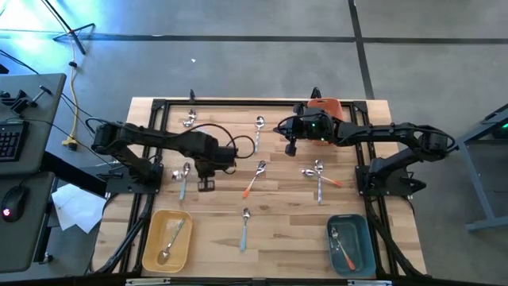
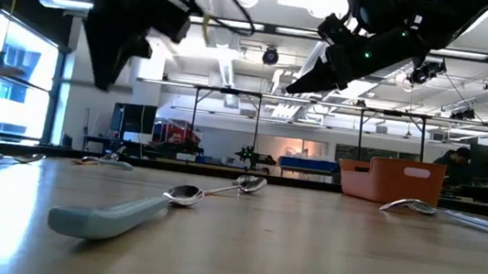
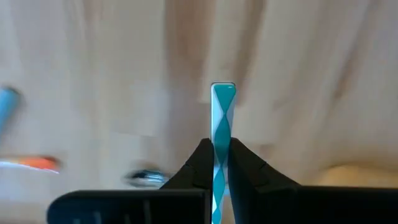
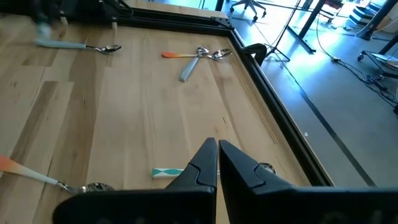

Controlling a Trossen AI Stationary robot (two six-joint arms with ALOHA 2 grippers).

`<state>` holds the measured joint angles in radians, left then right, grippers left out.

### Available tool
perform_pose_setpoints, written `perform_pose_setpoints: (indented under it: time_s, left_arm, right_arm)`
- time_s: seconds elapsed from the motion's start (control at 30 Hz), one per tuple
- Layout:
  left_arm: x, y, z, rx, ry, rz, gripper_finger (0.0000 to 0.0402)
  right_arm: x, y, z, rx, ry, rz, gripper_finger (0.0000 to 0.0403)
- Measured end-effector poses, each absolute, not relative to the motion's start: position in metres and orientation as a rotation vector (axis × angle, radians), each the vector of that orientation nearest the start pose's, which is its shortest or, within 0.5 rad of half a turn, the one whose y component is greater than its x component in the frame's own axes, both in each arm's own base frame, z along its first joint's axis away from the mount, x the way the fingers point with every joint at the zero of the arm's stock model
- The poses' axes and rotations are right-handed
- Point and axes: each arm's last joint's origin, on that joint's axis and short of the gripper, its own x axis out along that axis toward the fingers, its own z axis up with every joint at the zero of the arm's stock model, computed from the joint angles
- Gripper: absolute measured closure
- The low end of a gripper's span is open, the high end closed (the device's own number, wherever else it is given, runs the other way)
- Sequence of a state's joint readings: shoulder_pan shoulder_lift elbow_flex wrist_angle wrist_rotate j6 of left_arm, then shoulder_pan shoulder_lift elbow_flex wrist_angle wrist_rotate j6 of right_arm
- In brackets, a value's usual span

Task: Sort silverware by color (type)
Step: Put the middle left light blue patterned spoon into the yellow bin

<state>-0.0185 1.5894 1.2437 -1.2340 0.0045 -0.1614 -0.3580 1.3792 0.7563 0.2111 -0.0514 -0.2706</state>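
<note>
Spoons lie scattered on the wooden table (image 1: 278, 214). Among them are a light-blue-handled spoon (image 2: 125, 211) near the front edge, an orange-handled one (image 1: 255, 179) in the middle, and a small cluster (image 1: 319, 176) toward the right. My left gripper (image 1: 205, 181) points down over the left-centre of the table. It is shut on a piece of silverware with a teal-and-white patterned handle (image 3: 222, 118). My right gripper (image 1: 290, 148) hangs shut and empty above the far middle. Another teal-and-white handle (image 4: 166, 172) lies flat on the wood just past it. My left gripper pinches the teal-and-white handle (image 3: 221, 146) between its two fingers, which come from above and point down. The handle lies level across the fingers and its free end (image 3: 222, 90) sticks out sideways. The piece's other end is hidden behind the gripper.
A yellow tray (image 1: 151, 238) at the near left holds a spoon. A teal tray (image 1: 361, 238) at the near right holds silverware. An orange bin (image 1: 325, 106) stands at the far edge by my right arm. Black rails (image 1: 238, 103) frame the table.
</note>
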Motion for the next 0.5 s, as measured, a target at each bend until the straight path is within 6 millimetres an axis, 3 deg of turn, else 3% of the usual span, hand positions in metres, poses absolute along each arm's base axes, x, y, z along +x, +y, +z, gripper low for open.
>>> perform_pose_setpoints:
  time_s: [0.23,0.5]
  left_arm:
    - [0.283,-0.052,0.276,-0.466,1.472,0.253,0.0393]
    - [0.257,-0.137,0.282,-0.727,1.464,0.440,0.0393]
  right_arm:
    - [0.273,-0.100,0.226,-0.161,0.477,-0.241,0.0402]
    - [0.268,-0.099,0.217,-0.094,0.574,-0.237,0.0402]
